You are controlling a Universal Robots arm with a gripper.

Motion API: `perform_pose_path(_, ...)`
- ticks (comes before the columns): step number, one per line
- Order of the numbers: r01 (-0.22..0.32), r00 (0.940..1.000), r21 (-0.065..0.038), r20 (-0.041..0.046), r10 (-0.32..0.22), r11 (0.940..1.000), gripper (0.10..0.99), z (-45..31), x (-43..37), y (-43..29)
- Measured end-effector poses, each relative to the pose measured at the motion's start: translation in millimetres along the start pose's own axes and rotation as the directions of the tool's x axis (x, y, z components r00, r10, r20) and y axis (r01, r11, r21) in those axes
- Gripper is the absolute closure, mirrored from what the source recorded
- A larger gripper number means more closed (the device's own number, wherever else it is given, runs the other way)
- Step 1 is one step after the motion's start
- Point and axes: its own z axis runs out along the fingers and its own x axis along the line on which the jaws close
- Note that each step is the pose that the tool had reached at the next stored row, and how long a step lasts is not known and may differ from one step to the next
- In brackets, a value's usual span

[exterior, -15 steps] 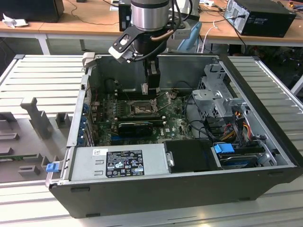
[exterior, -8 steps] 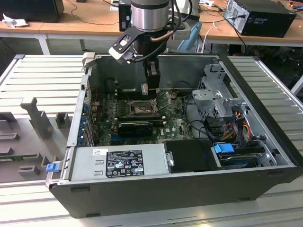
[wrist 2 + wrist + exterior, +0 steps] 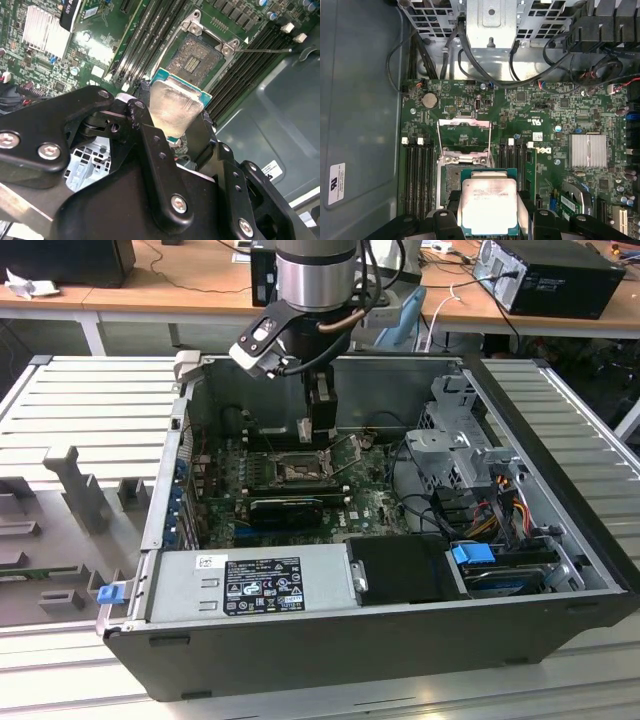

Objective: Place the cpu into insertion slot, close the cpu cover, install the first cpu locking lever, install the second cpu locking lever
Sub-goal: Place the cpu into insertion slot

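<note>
We count one cpu (image 3: 487, 205), one insertion slot (image 3: 195, 59) and one cpu cover (image 3: 464, 121). We see one arm (image 3: 315, 275) carrying one gripper (image 3: 320, 430), one open computer case (image 3: 400, 380) and one green motherboard (image 3: 545, 125). On that board we count one finned heatsink (image 3: 588, 151), one coin battery (image 3: 429, 99) and two banks of memory slots (image 3: 417, 175). We also find one graphics card (image 3: 285, 508), one power supply (image 3: 250, 582) and two blue tabs (image 3: 108, 592).
</note>
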Motion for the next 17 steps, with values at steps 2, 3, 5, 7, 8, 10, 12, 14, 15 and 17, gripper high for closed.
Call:
perform_pose_path(2,0.0,1.0,0.001,0.0002,0.0,1.0,0.557,1.1,-0.1,-0.2)
perform_pose_path(3,0.0,1.0,0.001,0.0,0.0,1.0,0.557,1.7,-0.1,-0.2)
perform_pose_path(5,0.0,1.0,0.005,0.0,0.0,1.0,0.557,4.7,-0.2,-0.5)
perform_pose_path(7,0.0,1.0,0.007,0.0,0.0,1.0,0.557,6.2,-0.3,-0.6)
perform_pose_path(8,0.0,1.0,0.008,-0.0001,0.0,1.0,0.557,7.3,-0.3,-0.7)
perform_pose_path(10,0.0,1.0,0.009,-0.0001,0.0,1.0,0.557,9.4,-0.3,-0.9)
perform_pose_path(12,0.0,1.0,0.01,0.0,0.0,0.9999,0.557,11.5,-0.4,-1.0)
perform_pose_path(14,0.0,1.0,0.011,0.0,0.0,0.9999,0.557,12.4,-0.5,-1.1)
perform_pose_path(15,0.0,1.0,0.011,-0.0001,0.0,0.9999,0.557,13.1,-0.5,-1.1)
perform_pose_path(17,0.0,1.0,0.011,-0.0001,0.0,0.9999,0.557,14.0,-0.5,-1.2)
